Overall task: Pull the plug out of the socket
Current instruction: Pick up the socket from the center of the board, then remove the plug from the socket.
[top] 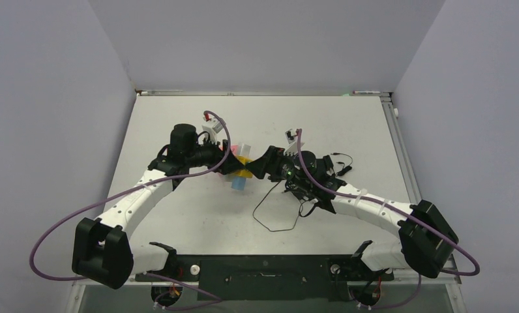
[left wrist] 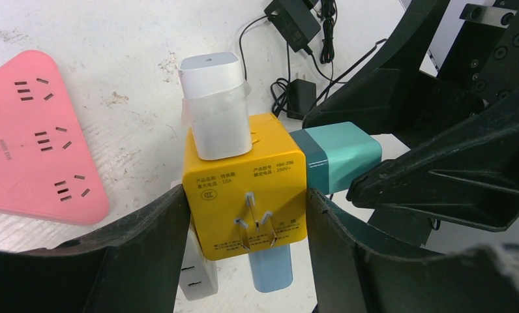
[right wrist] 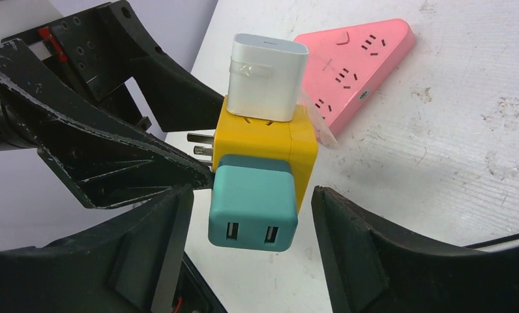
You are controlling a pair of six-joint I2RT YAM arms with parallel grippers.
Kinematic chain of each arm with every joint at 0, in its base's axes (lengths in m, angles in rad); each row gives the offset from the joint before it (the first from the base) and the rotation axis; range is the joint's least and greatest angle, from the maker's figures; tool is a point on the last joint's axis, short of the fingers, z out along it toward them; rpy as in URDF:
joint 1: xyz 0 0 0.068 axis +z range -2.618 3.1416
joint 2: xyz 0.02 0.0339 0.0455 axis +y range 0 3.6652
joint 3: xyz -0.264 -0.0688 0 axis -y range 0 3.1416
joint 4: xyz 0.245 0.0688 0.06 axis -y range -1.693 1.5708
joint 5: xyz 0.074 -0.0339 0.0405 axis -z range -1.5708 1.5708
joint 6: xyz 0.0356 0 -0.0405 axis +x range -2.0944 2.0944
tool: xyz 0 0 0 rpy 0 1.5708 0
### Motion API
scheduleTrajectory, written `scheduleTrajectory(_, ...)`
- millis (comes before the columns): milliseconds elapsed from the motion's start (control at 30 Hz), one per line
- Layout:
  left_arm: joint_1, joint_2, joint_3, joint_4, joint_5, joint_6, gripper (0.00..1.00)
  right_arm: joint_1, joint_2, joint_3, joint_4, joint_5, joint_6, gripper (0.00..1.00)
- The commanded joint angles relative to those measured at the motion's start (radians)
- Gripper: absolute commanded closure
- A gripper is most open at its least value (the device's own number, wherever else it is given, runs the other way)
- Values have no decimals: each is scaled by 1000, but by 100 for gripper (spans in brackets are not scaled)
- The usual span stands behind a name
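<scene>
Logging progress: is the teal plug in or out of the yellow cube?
In: the teal plug sits flush against the yellow cube, no prongs showing.

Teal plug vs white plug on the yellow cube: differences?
The teal plug is squat, with two USB ports showing; the white plug is taller. The white plug has clear tape around it; the teal plug has none. Both sit in the yellow cube, on adjacent faces.

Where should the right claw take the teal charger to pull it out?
Grip the teal charger by its flat side faces, coming straight at its USB-port end: it sticks out square from the yellow cube socket, clear of the white charger above.
</scene>
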Motion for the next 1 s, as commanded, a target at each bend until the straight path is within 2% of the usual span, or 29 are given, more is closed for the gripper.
scheduleTrajectory(0, -5, -7, 41, 63, 10, 5, 70, 2, 12, 37, 44, 7, 29, 35)
scheduleTrajectory(67, -6, -8, 43, 61, 7, 6, 70, 1, 22, 40, 35, 7, 35, 43)
scheduleTrajectory(267, -5, -11, 41, 59, -1, 6, 71, 3, 38, 39, 32, 3, 45, 59)
scheduleTrajectory(533, -5, -6, 40, 59, 2, -4, 72, 0, 37, 14, 37, 14, 40, 94)
scheduleTrajectory(700, -4, 4, 43, 61, 3, -9, 73, -21, 26, -25, 97, -27, 35, 95)
scheduleTrajectory(833, -2, 9, 45, 60, 8, -9, 73, -76, 29, -76, 217, -181, 51, 95)
scheduleTrajectory(967, -2, 13, 45, 63, 25, -11, 73, -109, 41, -79, 209, -246, 38, 95)
